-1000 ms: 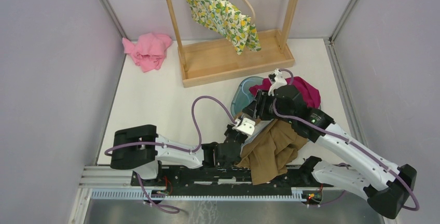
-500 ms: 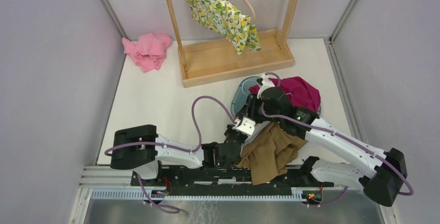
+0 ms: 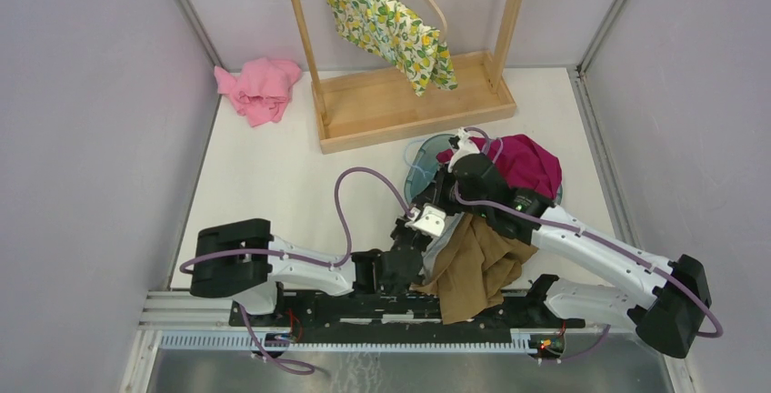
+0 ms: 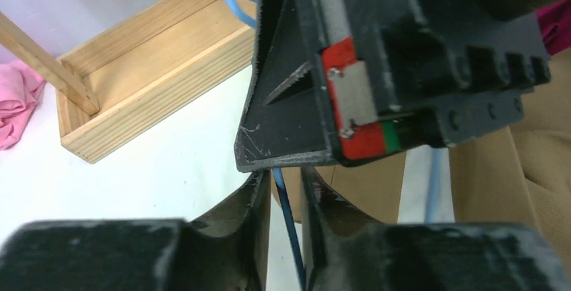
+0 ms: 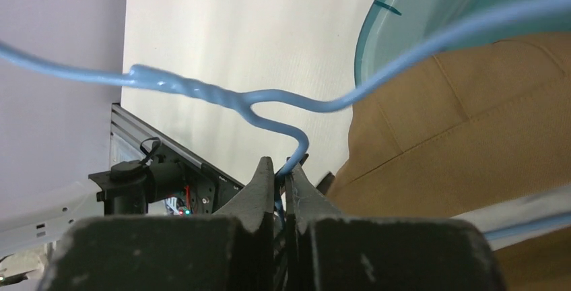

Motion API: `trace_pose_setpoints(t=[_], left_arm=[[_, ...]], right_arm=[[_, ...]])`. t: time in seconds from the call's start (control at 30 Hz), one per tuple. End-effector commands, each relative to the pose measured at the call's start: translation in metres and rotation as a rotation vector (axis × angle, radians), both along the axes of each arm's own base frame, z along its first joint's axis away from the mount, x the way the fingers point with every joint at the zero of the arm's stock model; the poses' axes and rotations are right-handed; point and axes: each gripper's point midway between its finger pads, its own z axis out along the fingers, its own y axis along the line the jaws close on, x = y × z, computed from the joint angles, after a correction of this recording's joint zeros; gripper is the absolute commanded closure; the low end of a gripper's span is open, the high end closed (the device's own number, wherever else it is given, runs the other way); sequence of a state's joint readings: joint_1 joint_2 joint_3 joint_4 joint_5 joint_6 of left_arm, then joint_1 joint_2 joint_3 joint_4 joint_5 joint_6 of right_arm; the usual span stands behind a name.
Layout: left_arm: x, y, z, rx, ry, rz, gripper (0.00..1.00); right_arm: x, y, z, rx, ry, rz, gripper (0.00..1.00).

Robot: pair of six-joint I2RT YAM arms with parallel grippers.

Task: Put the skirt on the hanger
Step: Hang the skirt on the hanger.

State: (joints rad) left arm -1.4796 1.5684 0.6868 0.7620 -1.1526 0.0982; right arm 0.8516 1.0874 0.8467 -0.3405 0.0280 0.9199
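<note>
The brown skirt (image 3: 477, 266) lies bunched on the table in front of the arm bases, also seen in the left wrist view (image 4: 532, 170) and the right wrist view (image 5: 458, 136). The hanger (image 5: 202, 92) is thin blue wire with a twisted neck. My right gripper (image 5: 281, 164) is shut on the hanger's wire just below the twist. My left gripper (image 4: 283, 173) sits right under it. Its jaws stand slightly apart, and the hanger wire (image 4: 286, 203) runs loose between them. The right gripper's black body (image 4: 377, 55) fills the space above the left fingers.
A wooden rack (image 3: 409, 102) at the back carries a lemon-print cloth (image 3: 391, 25). A pink cloth (image 3: 262, 88) lies at the far left. A magenta cloth (image 3: 523, 161) and a teal basin (image 3: 420, 170) sit just behind the grippers. Grey walls close both sides.
My right gripper has moved left and down to the hanger and shut on its wire. The left jaws, shut on the wire before, have parted a little.
</note>
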Motion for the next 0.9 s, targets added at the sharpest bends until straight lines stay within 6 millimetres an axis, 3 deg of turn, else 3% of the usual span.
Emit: trace_pose_setpoints(t=[0.0,0.13,0.53,0.6,0.67,0.77,0.87], left_arm=[[-0.006,-0.008,0.026,-0.055,0.019,-0.036,0.63],[-0.008,-0.001,0.042,-0.092,0.033,-0.035,0.47],[-0.015,0.034,0.083,-0.201,0.134,-0.003,0.48],[-0.019,0.044,0.079,-0.194,0.191,0.003,0.52],[-0.026,0.049,0.073,-0.231,0.255,-0.012,0.49],[-0.036,0.061,0.055,-0.313,0.363,-0.021,0.31],[-0.046,0.074,0.041,-0.390,0.445,-0.045,0.20]], right_arm=[[0.000,-0.002,0.007,-0.033,-0.087,0.041,0.99],[0.000,-0.005,0.001,-0.041,-0.088,0.035,0.99],[-0.001,-0.009,-0.001,-0.051,-0.102,0.034,0.99],[0.000,-0.010,0.000,-0.049,-0.106,0.033,0.99],[0.000,-0.011,0.001,-0.050,-0.113,0.032,0.99],[0.000,-0.011,0.003,-0.049,-0.121,0.031,0.99],[0.000,-0.011,0.005,-0.049,-0.126,0.035,0.99]])
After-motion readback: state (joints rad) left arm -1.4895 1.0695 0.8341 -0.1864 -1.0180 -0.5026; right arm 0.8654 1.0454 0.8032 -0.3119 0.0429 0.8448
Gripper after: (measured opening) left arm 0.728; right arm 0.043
